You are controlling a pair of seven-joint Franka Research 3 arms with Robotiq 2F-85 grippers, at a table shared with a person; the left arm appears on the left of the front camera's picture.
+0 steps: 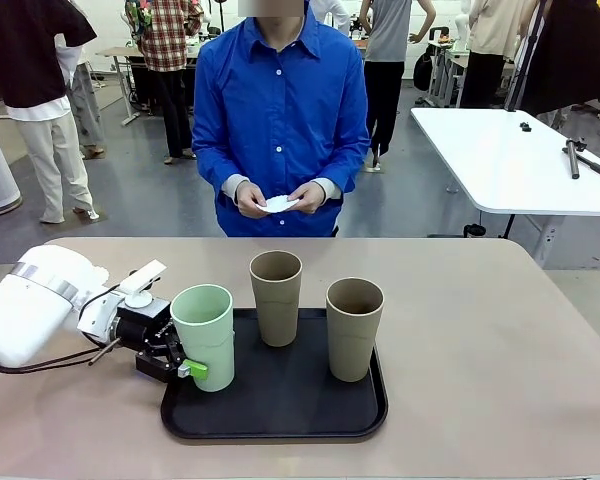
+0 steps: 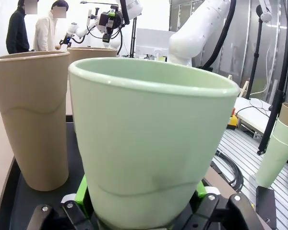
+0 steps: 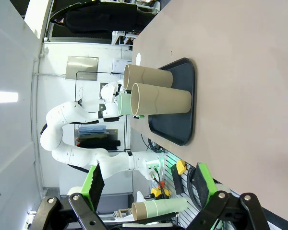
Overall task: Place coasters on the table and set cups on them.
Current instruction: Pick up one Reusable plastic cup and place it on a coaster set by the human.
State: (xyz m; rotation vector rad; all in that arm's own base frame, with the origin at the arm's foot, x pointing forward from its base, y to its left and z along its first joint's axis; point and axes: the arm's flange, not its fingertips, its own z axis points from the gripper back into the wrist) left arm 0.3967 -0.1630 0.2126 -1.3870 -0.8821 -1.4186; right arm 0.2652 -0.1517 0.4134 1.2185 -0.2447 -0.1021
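Centrally, a black tray with a low raised rim and rounded corners lies on the beige matte table and carries all three cups. These are tall, tapered, handleless tumblers with a dull, unglazed-looking finish, all standing upright and apart from one another. The mint cup stands at the tray's left edge. One tan cup stands toward the tray's far side, and the other tan cup is right of centre. Seen from the front, the open mouths of the tan pair show nothing but their own inner walls.

The left gripper comes in level from the side and is clamped on the lower part of the mint cup. In the left wrist view its green pads press against opposite sides of the cup's base, with a faint wavy line running round the cup wall just above them. The nearer tan cup shows the same wavy line.

The right gripper hangs away from the tray with its jaws spread wide and nothing between them.

At the far side a person in a blue shirt holds a small, thin white coaster in both hands, above the table's far edge. Its edge pattern is too small to make out.
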